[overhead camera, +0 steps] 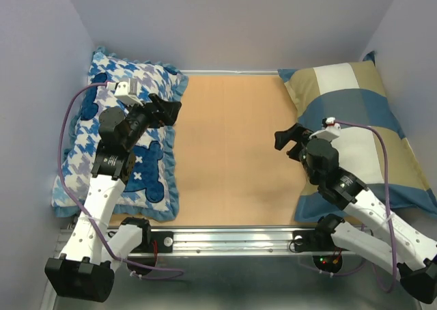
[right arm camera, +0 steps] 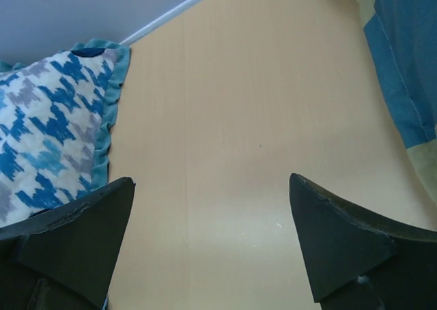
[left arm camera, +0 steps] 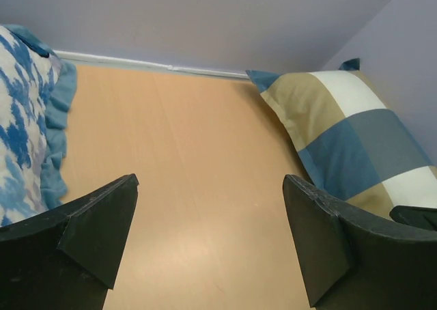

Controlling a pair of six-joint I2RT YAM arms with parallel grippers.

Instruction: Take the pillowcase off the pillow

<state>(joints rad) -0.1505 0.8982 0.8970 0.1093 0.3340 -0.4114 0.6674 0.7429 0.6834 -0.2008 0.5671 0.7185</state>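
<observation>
The pillowcase (overhead camera: 355, 112), in tan, slate blue and cream blocks, lies plump at the table's right side; it also shows in the left wrist view (left arm camera: 341, 129) and the right wrist view (right arm camera: 403, 71). The white pillow is hidden inside it. My left gripper (overhead camera: 168, 110) is open and empty, held above the houndstooth cushion's right edge; its jaws stand wide apart over bare table (left arm camera: 208, 207). My right gripper (overhead camera: 287, 139) is open and empty, just left of the pillowcase's left edge; in the right wrist view it (right arm camera: 212, 214) is over bare wood.
A blue-and-white houndstooth cushion (overhead camera: 147, 166) with bear shapes and a frilled edge lies at the left, under the left arm. The tan tabletop (overhead camera: 229, 153) lies between the two cushions. Lilac walls close the back and sides; a metal rail (overhead camera: 225, 242) runs along the near edge.
</observation>
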